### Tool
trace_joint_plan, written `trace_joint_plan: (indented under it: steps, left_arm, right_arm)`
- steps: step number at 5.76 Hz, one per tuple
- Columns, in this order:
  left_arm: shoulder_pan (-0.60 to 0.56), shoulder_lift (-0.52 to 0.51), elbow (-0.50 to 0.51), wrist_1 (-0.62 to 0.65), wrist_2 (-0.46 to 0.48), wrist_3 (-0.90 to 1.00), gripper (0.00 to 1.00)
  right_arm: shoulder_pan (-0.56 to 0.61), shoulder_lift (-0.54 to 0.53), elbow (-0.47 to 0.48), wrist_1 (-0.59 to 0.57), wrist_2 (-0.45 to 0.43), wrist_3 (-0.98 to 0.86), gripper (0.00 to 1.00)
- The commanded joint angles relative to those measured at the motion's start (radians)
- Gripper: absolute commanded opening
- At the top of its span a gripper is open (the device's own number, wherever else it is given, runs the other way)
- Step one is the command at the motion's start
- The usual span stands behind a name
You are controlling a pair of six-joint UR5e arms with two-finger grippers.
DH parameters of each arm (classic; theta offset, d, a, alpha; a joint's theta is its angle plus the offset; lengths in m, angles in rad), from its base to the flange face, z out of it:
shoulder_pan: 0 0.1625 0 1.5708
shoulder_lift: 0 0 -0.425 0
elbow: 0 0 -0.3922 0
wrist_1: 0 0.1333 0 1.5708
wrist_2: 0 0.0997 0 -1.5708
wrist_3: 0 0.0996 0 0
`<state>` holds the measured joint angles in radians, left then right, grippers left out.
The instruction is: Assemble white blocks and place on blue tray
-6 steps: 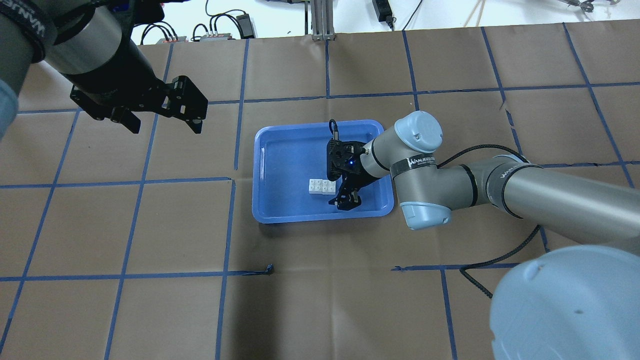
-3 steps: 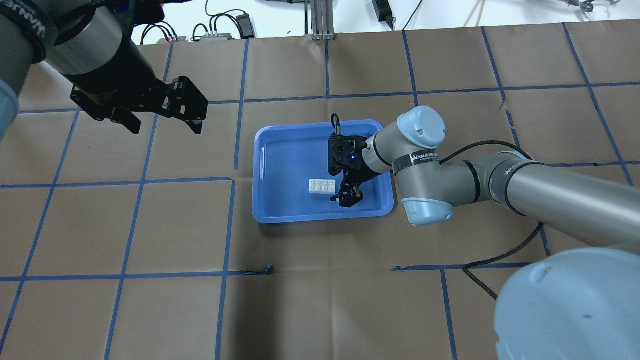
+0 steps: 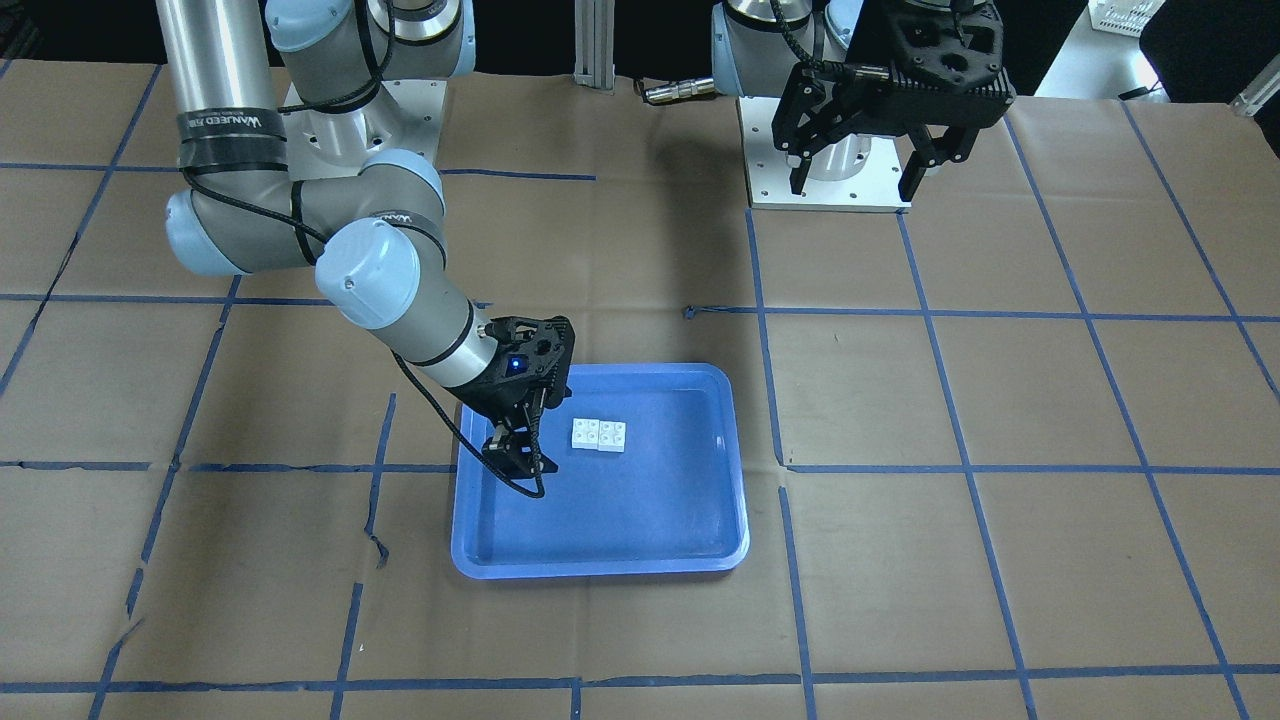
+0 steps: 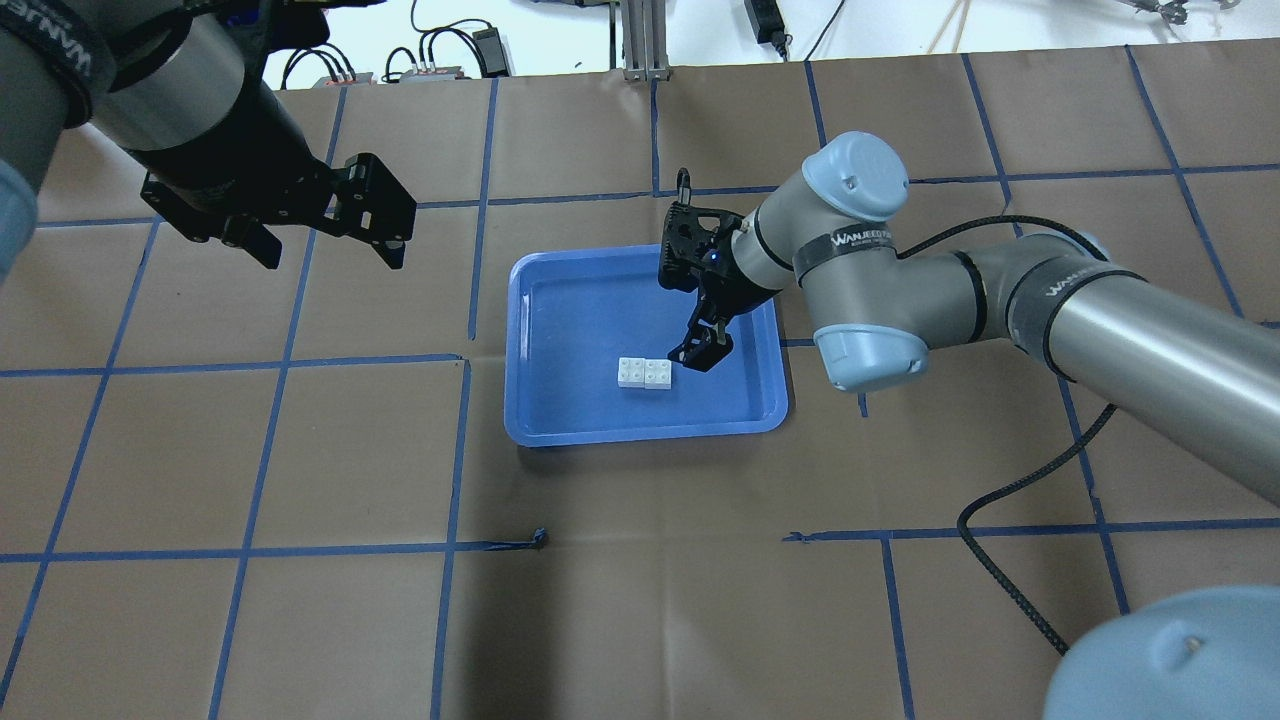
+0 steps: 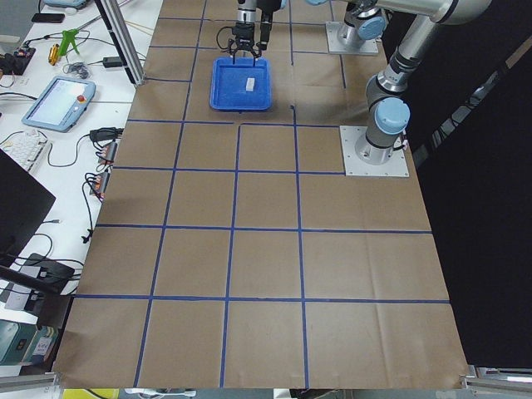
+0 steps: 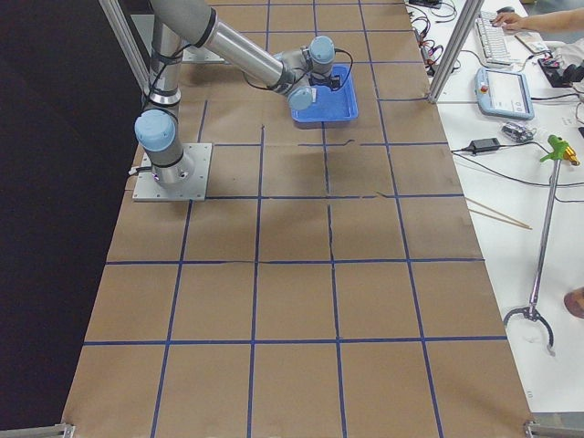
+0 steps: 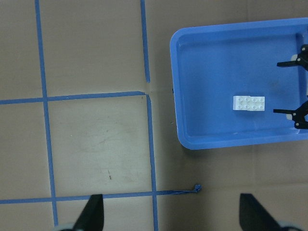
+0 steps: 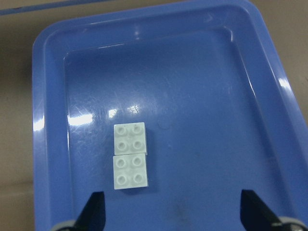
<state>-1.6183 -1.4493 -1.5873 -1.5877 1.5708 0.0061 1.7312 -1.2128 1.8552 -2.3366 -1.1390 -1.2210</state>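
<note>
The two white blocks lie side by side, touching, studs up, on the floor of the blue tray. They also show in the front view, the left wrist view and the right wrist view. My right gripper is open and empty, lifted over the tray just right of the blocks; its fingertips frame the bottom of its wrist view. My left gripper is open and empty, held high over the table to the tray's left.
The tray sits mid-table on brown paper with a blue tape grid. A black cable trails from my right arm over the table. The arms' base plates stand at the robot's side.
My right gripper has drawn up and back from the blocks toward the tray's far side, opening wider. The blocks and my left gripper have not moved.
</note>
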Motion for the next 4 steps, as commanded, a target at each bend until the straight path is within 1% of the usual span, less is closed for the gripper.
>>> trace_joint_plan:
  steps: [1,2,3,4]
  left_arm:
    - [0.000,0.001,0.000,0.000,0.000,0.000,0.99]
    - [0.000,0.004,-0.005,0.000,0.000,0.000,0.99]
    - [0.000,0.012,-0.014,0.000,0.000,0.000,0.99]
    - [0.000,0.013,-0.014,0.000,0.000,0.000,0.99]
  right_arm:
    - [-0.002,-0.069,-0.143,0.298,-0.155,0.179,1.00]
    - [-0.005,-0.098,-0.190,0.381,-0.221,0.359,1.00]
    - [-0.016,-0.125,-0.207,0.414,-0.287,0.558,1.00]
    - [-0.068,-0.167,-0.226,0.509,-0.322,0.768,1.00]
